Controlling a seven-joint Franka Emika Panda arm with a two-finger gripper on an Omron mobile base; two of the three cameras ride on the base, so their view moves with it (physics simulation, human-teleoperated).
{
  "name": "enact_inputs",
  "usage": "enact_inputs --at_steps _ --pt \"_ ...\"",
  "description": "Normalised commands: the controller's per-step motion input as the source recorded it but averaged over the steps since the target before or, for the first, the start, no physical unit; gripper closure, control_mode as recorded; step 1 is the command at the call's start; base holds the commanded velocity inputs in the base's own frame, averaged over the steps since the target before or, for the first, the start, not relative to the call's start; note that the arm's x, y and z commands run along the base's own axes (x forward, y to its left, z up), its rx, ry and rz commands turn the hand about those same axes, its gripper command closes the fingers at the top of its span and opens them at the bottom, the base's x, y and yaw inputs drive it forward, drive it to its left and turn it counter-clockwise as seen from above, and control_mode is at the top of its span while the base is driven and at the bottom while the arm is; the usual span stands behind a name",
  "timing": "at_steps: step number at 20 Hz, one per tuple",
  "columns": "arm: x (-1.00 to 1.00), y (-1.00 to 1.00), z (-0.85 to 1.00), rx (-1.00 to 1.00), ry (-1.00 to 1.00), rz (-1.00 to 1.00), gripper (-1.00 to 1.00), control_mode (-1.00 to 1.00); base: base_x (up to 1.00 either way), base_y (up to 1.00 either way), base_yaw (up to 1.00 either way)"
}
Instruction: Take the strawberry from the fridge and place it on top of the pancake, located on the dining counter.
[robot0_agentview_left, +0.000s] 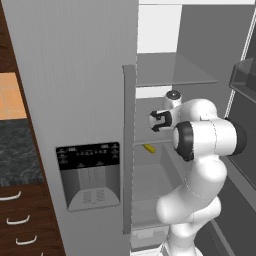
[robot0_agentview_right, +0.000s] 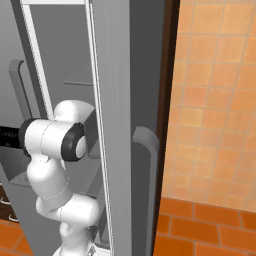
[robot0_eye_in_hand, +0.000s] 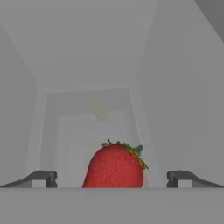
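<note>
- Right now the strawberry (robot0_eye_in_hand: 114, 165) sits on a glass shelf inside the fridge (robot0_agentview_left: 75, 75), between the spread fingers (robot0_eye_in_hand: 42, 178), not pinched yet.
- It is small and round, so closing off-center could roll it away.
- Pushing in further could bump the shelf.
- A yellow item (robot0_agentview_left: 149, 148) lies nearby.

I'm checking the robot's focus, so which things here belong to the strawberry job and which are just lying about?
Belongs to the job:
- strawberry, between the open jaws of the gripper
- fridge, door open

Just lying about:
- small yellow item on a fridge shelf
- wood drawers beside the fridge
</note>
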Motion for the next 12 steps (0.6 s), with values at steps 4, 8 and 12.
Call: enact_inputs --at_steps 4,8,12 --pt "0.2 -0.03 -0.09 0.0 0.02 0.0 -1.0 -1.0 0.0 0.0 0.0" --pt "0.11 -0.1 -0.14 0.0 0.05 0.0 -1.0 -1.0 0.0 0.0 0.0" --pt "0.0 -0.04 -0.24 0.0 0.08 0.0 -1.0 -1.0 0.0 0.0 0.0"
